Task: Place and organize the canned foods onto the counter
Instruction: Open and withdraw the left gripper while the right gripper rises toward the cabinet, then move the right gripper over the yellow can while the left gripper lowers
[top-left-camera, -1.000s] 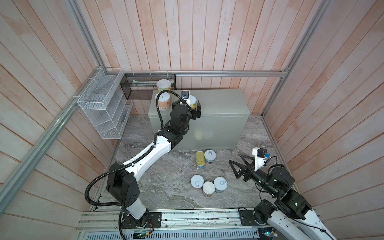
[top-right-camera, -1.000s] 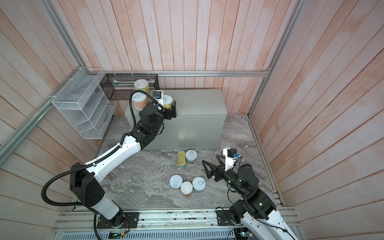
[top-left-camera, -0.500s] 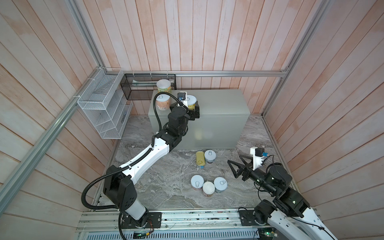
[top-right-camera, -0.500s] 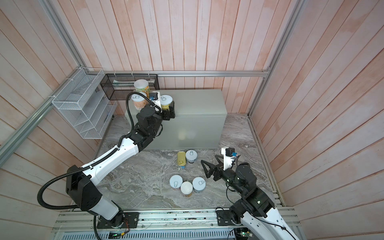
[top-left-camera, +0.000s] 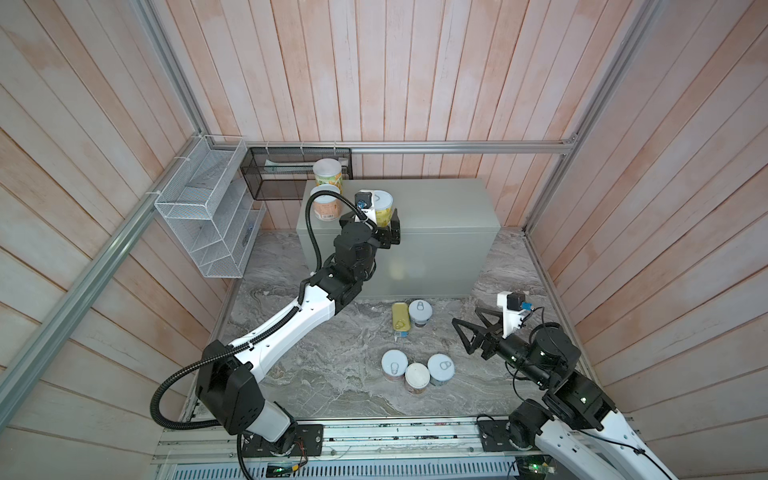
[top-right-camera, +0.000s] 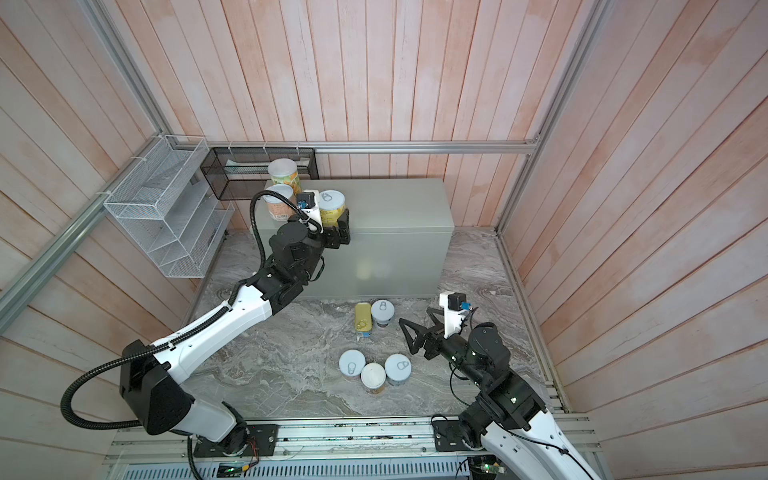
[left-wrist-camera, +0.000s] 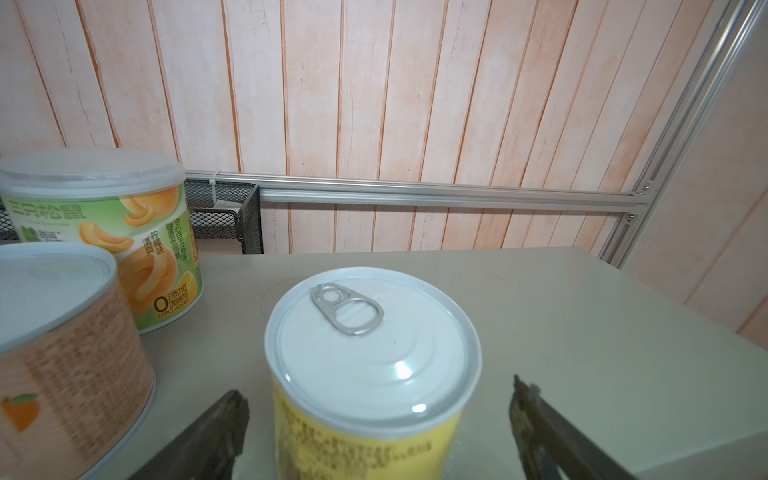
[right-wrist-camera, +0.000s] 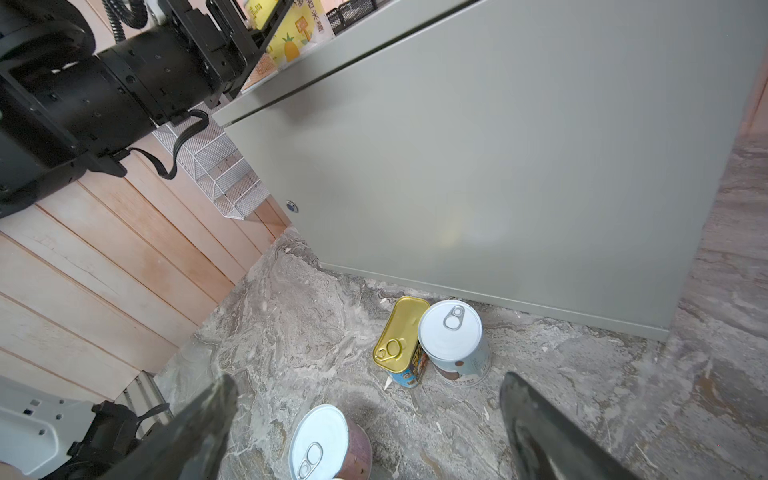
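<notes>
Three canned foods stand on the left part of the grey counter (top-left-camera: 449, 208) (top-right-camera: 399, 208): a green-labelled can (top-left-camera: 327, 172) (left-wrist-camera: 104, 216) at the back, an orange-labelled can (top-left-camera: 325, 203) (left-wrist-camera: 62, 332) and a yellow can (top-left-camera: 382, 203) (top-right-camera: 332, 203) (left-wrist-camera: 374, 353). My left gripper (top-left-camera: 384, 222) (left-wrist-camera: 376, 395) is open, and its fingers flank the yellow can without touching it. On the marbled floor lie a gold tin (top-left-camera: 401, 316) (right-wrist-camera: 399, 336), a can beside it (top-left-camera: 419, 311) (right-wrist-camera: 451, 336) and a cluster of three cans (top-left-camera: 417, 376) (top-right-camera: 372, 376). To the right of these floor cans, my right gripper (top-left-camera: 465, 316) (right-wrist-camera: 368, 380) hangs open and empty.
A white wire rack (top-left-camera: 208, 220) hangs on the left wall. A black mesh basket (top-left-camera: 291, 174) sits behind the counter's left end. Wooden walls and an aluminium rail (top-left-camera: 457, 147) close in the space. The right half of the counter top is bare.
The right gripper has crept a little to the left towards the floor cans. The left arm has shifted slightly at the yellow can, its jaws open throughout.
</notes>
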